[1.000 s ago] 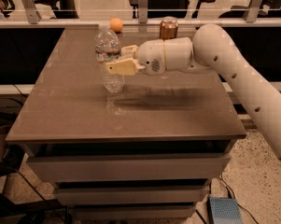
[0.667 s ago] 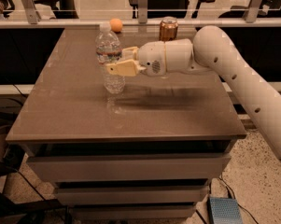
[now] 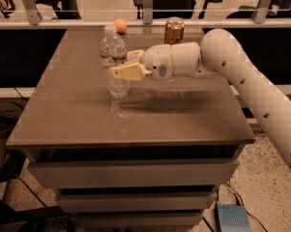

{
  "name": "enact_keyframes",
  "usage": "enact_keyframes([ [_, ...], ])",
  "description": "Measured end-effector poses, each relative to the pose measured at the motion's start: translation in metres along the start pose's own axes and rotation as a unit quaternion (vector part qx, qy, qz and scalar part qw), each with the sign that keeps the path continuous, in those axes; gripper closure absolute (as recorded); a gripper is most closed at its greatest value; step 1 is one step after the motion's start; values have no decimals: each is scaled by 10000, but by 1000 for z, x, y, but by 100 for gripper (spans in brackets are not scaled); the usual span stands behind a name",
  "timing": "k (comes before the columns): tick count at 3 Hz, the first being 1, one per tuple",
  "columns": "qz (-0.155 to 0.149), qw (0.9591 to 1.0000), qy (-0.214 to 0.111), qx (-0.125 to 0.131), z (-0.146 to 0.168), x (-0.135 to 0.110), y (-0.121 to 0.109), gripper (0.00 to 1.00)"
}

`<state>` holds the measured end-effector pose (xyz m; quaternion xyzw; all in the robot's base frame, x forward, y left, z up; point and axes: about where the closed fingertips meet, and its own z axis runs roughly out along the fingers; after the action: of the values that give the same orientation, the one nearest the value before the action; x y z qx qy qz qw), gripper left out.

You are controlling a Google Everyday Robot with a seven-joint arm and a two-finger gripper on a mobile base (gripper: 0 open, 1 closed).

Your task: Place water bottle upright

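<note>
We see the water bottle [image 3: 111,46] standing upright, a little left of the middle of the tabletop [image 3: 72,115], white cap on top. The claw [image 3: 120,65] reaches in from the right-hand edge and is opening around the bottle's waist, one beige finger in front and one behind. We cannot tell whether the base rests on the surface or hangs just above it.

That is where we judge the risk to be. If the fingers are opening while the base is off the surface or tilted, the light, tall bottle may wobble and topple. A sideways pull of the arm [image 3: 241,76] on withdrawal could also drag it over. The copper-coloured can [image 3: 174,31] and the orange ball [image 3: 119,26] sit near the far edge, well apart from the bottle.
</note>
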<state>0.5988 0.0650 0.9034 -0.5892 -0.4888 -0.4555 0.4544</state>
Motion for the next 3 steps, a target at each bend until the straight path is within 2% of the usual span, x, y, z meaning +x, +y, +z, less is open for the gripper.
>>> enact_keyframes([
  [2, -27, 10000, -12, 47, -1, 0, -1, 12],
  [3, -43, 10000, -23, 58, -2, 1, -2, 0],
])
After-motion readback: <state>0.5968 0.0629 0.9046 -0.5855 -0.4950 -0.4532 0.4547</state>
